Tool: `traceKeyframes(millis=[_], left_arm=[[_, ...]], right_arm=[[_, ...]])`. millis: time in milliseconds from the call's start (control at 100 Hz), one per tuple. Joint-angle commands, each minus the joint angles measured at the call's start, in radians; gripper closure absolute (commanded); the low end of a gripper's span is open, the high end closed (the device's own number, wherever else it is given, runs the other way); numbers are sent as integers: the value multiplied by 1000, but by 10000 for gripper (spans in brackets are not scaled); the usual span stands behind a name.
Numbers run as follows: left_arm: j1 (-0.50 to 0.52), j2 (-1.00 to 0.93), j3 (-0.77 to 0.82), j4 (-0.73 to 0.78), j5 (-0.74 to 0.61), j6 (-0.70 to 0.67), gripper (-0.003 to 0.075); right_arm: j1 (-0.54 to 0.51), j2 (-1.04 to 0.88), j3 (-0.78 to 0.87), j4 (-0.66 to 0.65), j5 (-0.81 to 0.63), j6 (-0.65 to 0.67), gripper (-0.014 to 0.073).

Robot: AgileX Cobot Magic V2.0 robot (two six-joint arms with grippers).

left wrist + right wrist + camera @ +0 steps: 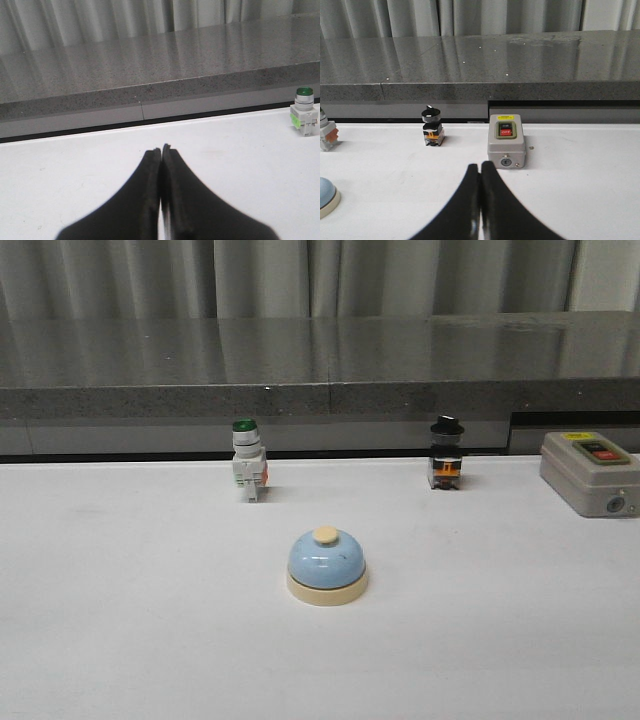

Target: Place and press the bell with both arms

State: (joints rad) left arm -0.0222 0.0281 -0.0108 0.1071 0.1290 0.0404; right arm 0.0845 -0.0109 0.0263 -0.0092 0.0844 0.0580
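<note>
The light-blue bell [327, 565] with its cream base and cream button stands upright in the middle of the white table; its edge shows in the right wrist view as the bell [327, 195]. Neither arm appears in the front view. My left gripper [161, 148] is shut with nothing between its fingers, above bare table well to the left of the green-capped switch [304, 111]. The right gripper [480, 165] is shut and empty too, just short of the grey box [506, 141].
A green-capped white switch [248, 460] and a black-knobbed switch [446, 452] stand at the back of the table. The grey box with red and green buttons [592, 472] sits at the back right. A dark stone ledge [320, 360] runs behind the table.
</note>
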Motion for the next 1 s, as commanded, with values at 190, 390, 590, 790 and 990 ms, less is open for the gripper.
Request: traceKeyframes(millis=[190,390,590,790,990], left_arm=[[3,-60,52,0,-137,-13,739],[3,-61,52,2,-149,-13,740],[3,-61,52,2,-149,-13,740],[3,-61,52,2,-149,-13,740],[3,-61,52,2,-149,-13,740]], right_arm=[[-5,-14,-14,-13,-84,-8,654],[-5,-14,-14,-13,-84,-8,654],[-5,-14,-14,-13,-84,-8,654],[-5,-14,-14,-13,-84,-8,654],[-5,-14,-14,-13,-84,-8,654]])
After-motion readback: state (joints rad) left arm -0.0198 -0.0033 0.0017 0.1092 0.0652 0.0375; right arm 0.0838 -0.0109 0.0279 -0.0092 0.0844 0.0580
